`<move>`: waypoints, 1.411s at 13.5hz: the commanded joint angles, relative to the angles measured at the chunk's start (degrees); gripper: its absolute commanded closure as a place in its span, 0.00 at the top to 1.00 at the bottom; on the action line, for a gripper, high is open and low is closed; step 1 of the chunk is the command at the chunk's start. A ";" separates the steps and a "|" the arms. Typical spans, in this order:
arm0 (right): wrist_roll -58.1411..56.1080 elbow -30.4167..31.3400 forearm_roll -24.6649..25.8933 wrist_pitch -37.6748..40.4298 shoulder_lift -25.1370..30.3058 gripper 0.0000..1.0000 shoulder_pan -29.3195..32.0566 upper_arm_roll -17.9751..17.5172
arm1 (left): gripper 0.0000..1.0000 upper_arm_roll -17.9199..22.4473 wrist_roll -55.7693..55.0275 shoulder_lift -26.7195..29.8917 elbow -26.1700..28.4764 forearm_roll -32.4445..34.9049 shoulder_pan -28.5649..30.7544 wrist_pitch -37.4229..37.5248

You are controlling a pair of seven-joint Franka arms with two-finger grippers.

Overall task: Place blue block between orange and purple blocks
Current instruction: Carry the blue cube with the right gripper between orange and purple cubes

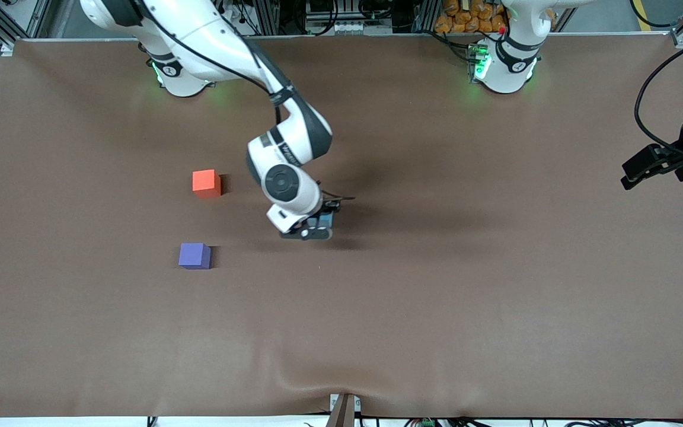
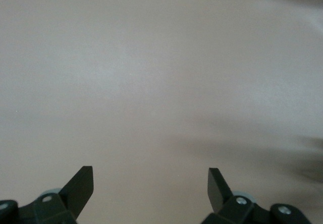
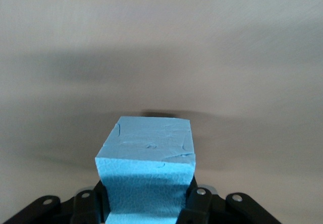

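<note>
While right tool [image 3: 146,204] pinches blue block [image 3: 146,168], left tool [image 2: 150,188] spread wide, waiting

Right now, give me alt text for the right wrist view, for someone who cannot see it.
A light blue block fills the lower middle of the picture, clamped between the black fingers of the right gripper. Around it lies only the brown table cover, crossed by soft dark shadows.

high front camera faces the robots; wrist cameras look close at the table [image 1: 436,296].
</note>
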State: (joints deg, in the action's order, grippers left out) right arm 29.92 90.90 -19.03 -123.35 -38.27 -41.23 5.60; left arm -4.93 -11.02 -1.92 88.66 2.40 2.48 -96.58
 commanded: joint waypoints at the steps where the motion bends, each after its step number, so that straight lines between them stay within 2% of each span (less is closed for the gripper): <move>1: -0.03 0.42 0.75 5.30 5.74 0.26 4.91 2.21 | 1.00 -0.26 1.26 0.95 0.02 -0.82 0.77 0.60; 5: -16.35 0.41 0.92 13.29 11.01 0.26 14.22 2.31 | 1.00 -0.26 1.44 0.26 -0.07 -0.91 0.86 1.83; 7: -20.06 1.03 1.45 16.63 11.82 0.26 17.14 2.66 | 1.00 -0.26 1.44 0.34 -0.07 -0.91 1.03 1.83; 9: -25.32 4.00 6.78 16.65 11.90 0.27 20.04 2.92 | 1.00 -0.26 1.35 0.43 -0.07 -0.91 1.82 2.01; 10: -26.74 4.97 7.42 16.65 11.73 0.27 21.27 2.92 | 1.00 -0.26 1.35 0.60 -0.07 -0.91 1.83 2.10; 13: -28.68 6.64 7.78 15.08 10.15 0.27 22.33 2.92 | 1.00 -0.08 1.26 0.78 -0.33 -0.82 1.91 2.18; 15: -32.36 10.94 7.78 12.00 10.32 0.29 23.47 2.92 | 1.00 -0.08 1.18 0.69 -1.12 -0.82 1.83 2.36; 19: -34.05 15.44 7.60 11.99 11.29 0.29 23.65 2.75 | 1.00 -0.08 1.18 0.69 -1.56 -0.65 1.83 5.35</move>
State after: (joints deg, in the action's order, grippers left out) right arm -3.06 103.68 -11.98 -110.67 -28.94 -18.50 9.31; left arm -4.84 -10.92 -1.87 87.82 2.40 3.80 -92.75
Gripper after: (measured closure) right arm 0.471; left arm 0.000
